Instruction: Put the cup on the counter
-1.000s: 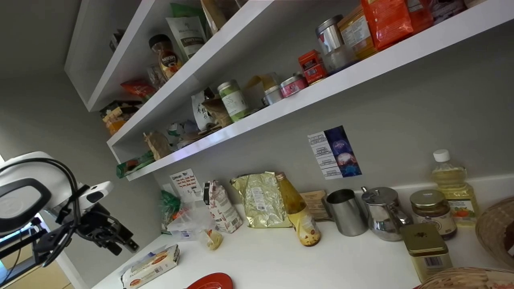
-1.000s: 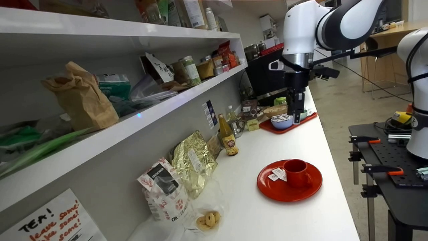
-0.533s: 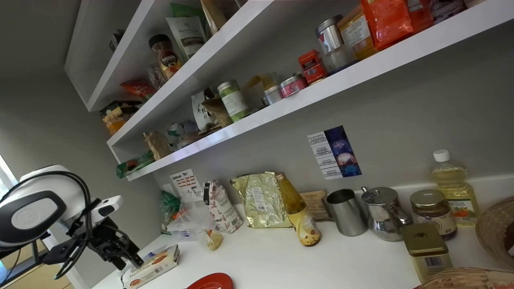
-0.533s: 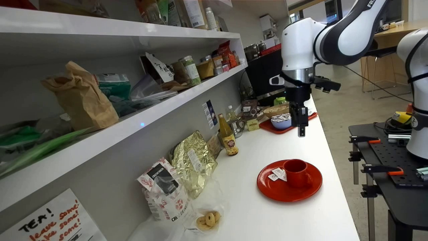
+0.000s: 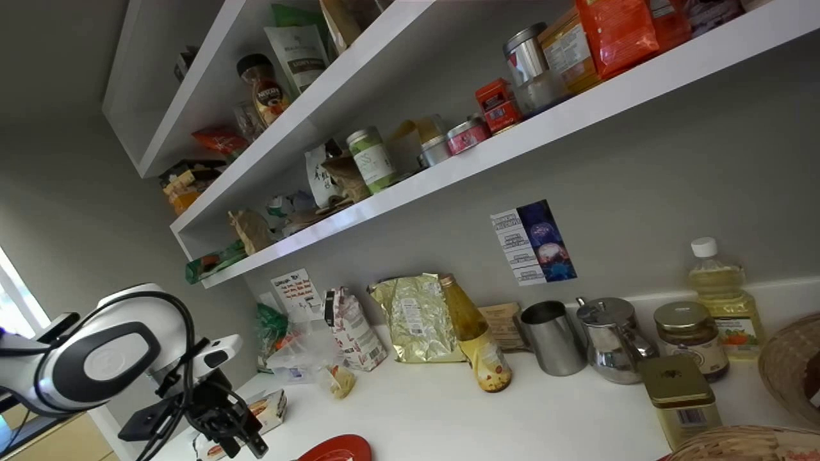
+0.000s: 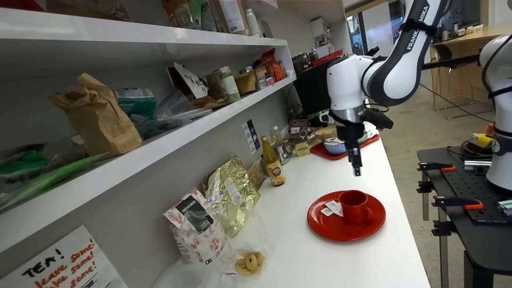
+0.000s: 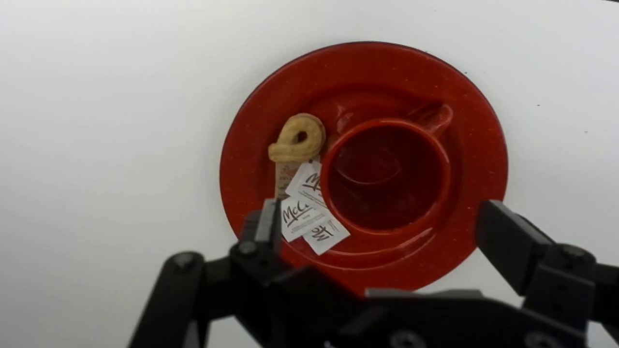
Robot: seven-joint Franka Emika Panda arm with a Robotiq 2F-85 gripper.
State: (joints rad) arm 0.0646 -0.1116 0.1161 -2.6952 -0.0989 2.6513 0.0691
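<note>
A red cup [image 6: 354, 211] with a handle stands upright on a red plate [image 6: 326, 227], which lies on the white counter [image 6: 296, 256]. In an exterior view only part of the plate [image 5: 339, 449] shows on the counter [image 5: 435, 419]; the cup is out of view there. In the wrist view the cup [image 7: 387, 176] sits right of centre on the plate [image 7: 360, 67], its handle toward the upper right. My gripper [image 7: 381, 212] is open and empty, its fingers spread wider than the cup. It hovers above the counter near the plate [image 6: 355, 167], apart from the cup.
White packets [image 7: 309, 212] and a ring-shaped biscuit [image 7: 300, 140] lie on the plate beside the cup. A yellow bottle [image 6: 273, 162], gold bag [image 6: 232, 196] and white-red bag [image 6: 204, 230] stand along the wall. A red tray [image 6: 332, 154] is farther back. Shelves [image 6: 160, 156] overhang the wall side.
The arm has moved down and toward the plate; the gripper is lower over the counter and nearer the cup. The cup and plate have not moved.
</note>
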